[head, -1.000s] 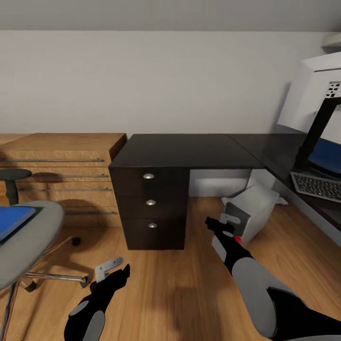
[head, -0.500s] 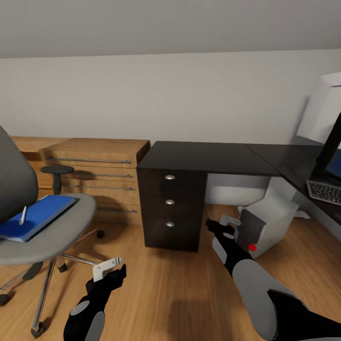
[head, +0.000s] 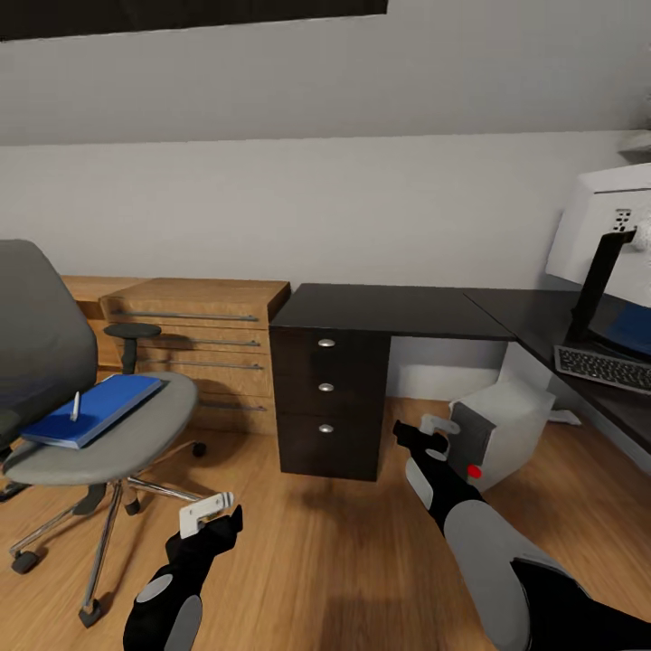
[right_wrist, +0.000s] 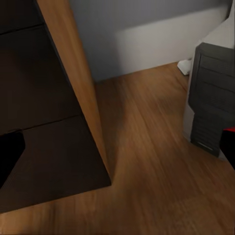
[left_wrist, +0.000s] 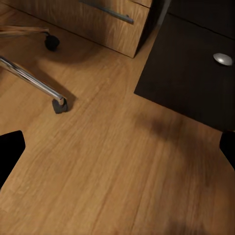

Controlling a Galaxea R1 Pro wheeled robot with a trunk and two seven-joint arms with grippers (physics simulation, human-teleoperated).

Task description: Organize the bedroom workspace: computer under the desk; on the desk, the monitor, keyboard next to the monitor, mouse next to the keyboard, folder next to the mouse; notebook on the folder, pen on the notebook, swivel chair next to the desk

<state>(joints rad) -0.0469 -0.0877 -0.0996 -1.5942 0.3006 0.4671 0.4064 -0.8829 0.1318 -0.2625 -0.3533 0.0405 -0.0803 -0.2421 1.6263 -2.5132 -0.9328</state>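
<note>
The swivel chair (head: 136, 438) stands at the left with the blue folder (head: 95, 409) on its seat and a thin pale pen (head: 76, 406) lying on the folder. The black desk (head: 389, 309) runs along the wall and turns at the right, where the monitor (head: 601, 226) and the keyboard (head: 604, 369) sit. The computer (head: 502, 434) stands tilted on the floor by the desk's corner. My left gripper (head: 221, 514) hangs open over bare floor. My right gripper (head: 423, 427) is open, just left of the computer (right_wrist: 210, 112). Notebook and mouse are out of view.
Low light-wood shelving (head: 194, 339) lines the wall between chair and desk. The black drawer unit (head: 325, 402) with silver knobs stands ahead. The chair's chrome legs and casters (left_wrist: 59, 105) spread over the floor near my left arm. Open wood floor lies in front of the drawers.
The whole view has swung left and drawn back, so the chair with the folder now shows fully. Both arms keep the same pose, grippers still open.
</note>
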